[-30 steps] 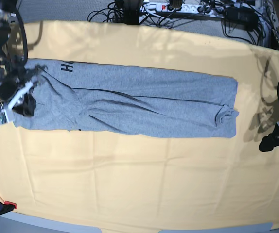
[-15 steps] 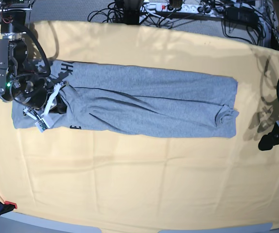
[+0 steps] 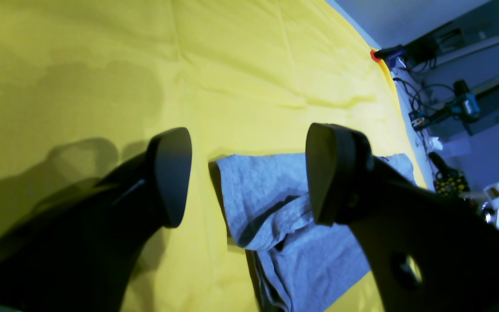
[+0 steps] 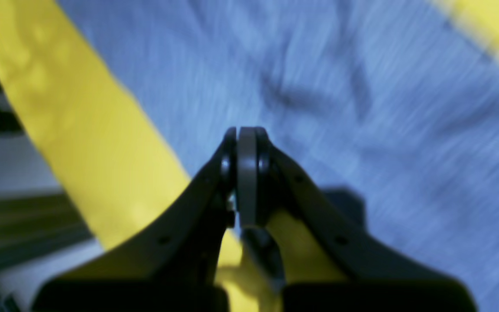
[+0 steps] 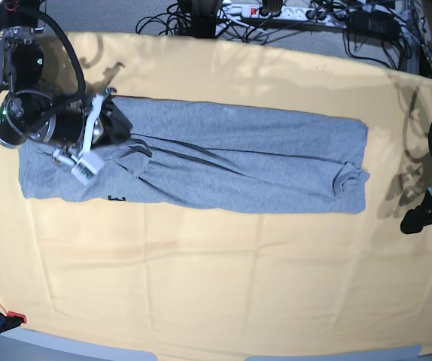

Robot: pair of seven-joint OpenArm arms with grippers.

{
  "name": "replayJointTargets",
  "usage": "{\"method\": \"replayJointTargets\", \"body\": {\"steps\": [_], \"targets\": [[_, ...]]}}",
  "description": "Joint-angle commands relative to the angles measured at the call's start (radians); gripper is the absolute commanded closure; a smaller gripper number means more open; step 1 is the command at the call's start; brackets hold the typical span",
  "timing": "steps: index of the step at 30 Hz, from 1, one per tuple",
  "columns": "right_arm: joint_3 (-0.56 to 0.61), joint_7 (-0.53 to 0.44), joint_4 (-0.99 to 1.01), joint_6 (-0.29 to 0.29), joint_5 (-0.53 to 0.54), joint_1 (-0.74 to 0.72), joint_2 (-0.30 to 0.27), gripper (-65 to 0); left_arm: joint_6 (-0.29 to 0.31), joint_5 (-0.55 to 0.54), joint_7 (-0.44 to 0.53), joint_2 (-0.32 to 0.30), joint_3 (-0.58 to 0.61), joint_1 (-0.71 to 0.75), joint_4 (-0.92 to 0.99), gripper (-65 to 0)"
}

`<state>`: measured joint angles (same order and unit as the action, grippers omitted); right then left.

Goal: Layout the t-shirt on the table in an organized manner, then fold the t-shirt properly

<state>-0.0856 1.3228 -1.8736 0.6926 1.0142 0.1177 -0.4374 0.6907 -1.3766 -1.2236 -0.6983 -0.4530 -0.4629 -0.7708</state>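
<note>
the t-shirt [image 5: 231, 158] lies as a long grey band across the upper middle of the table [image 5: 216, 286], folded lengthwise into a narrow strip that runs from the base view's left side to its right, with diagonal creases along its middle and a small bunched lump of cloth at its right end. a bit of black lettering peeks out at the lower edge near the left end. the right gripper [image 5: 114, 128] sits over the left part of the strip, its arm reaching in from the table's left edge; in the right wrist view its jaws are pressed fully together, and the grey fabric [image 4: 319, 86] fills the blurred background beyond them, with yellow cloth [image 4: 80, 130] to one side. whether any fabric is pinched between the tips cannot be told. the left gripper [image 3: 247, 173] hangs near the table's right edge, well apart from the shirt, its two dark fingers [image 3: 171, 173] spread wide with nothing between them; past them the left wrist view shows the shirt's bunched end [image 3: 271, 203] lying on the yellow cloth.
</note>
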Motion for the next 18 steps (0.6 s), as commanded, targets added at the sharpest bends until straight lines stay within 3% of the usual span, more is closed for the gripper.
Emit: {"method": "replayJointTargets", "body": {"steps": [1,6,10,14,18], "targets": [[-0.006,0.021,-0.018,0.006,0.035,-0.010,-0.014,0.0,0.007,-0.026,0.019,-0.024,-0.007,-0.025,-0.014,-42.4],[-0.057,0.055,-0.063,0.006,0.155,-0.010,-0.031,0.0,0.007,-0.026,0.015,-0.025,-0.007,-0.025,-0.014,-42.4],[-0.176,-0.074,-0.120,0.006,0.150,-0.010,-0.031,0.0,0.007,-0.027,0.012,-0.027,-0.007,-0.025,-0.014,-42.4],[-0.268,-0.251,-0.118,0.006,-0.044,-0.010,-0.023,0.0,0.007,-0.027,0.012,-0.040,-0.008,-0.025,-0.014,-42.4],[-0.274,-0.343,-0.064,-0.017,-0.174,0.001,-0.023,0.0,0.007,-0.027,0.011,-0.056,-0.008,-0.025,-0.014,-42.4]]}}
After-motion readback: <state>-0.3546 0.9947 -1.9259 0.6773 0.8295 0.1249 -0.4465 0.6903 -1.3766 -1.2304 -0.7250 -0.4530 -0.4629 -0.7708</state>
